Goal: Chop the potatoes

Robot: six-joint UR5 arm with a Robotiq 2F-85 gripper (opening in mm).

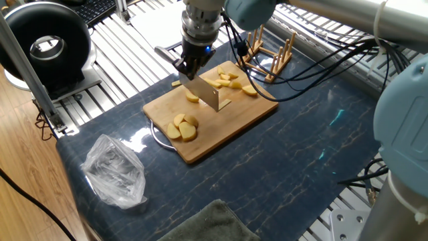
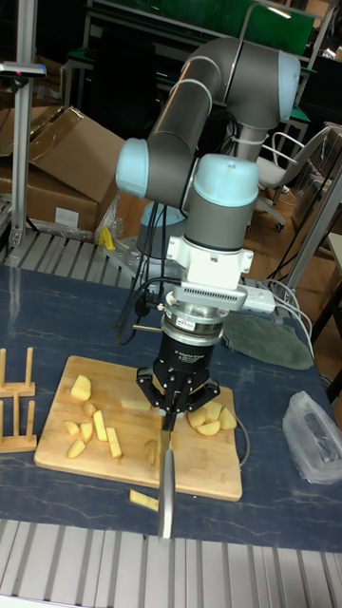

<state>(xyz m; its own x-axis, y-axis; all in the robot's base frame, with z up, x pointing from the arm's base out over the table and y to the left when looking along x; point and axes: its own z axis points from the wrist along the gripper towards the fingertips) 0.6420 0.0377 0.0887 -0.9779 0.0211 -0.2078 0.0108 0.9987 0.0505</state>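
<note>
The gripper [image 1: 186, 67], clamped on a knife [image 1: 204, 94], held the blade just above the potato piece [image 1: 192, 98] lying directly beneath it on the board [image 1: 221, 130].

My black metal gripper [image 2: 171, 410] clamps a shiny steel knife blade [image 1: 208, 97]. Pale matt bamboo board [image 1: 234, 127], smooth grain. Peeled pale-yellow potatoes [image 1: 182, 127] look moist, w/ slight sheen. Dark blue tabletop [image 1: 314, 154] glossy. Crinkled clear plastic bag [image 1: 114, 171]; grey-green cloth towel [image 1: 207, 224], rough.

Clear plastic bag [image 1: 114, 171], grey towel [image 1: 207, 224], wooden rack [image 1: 271, 59] on table.
</note>
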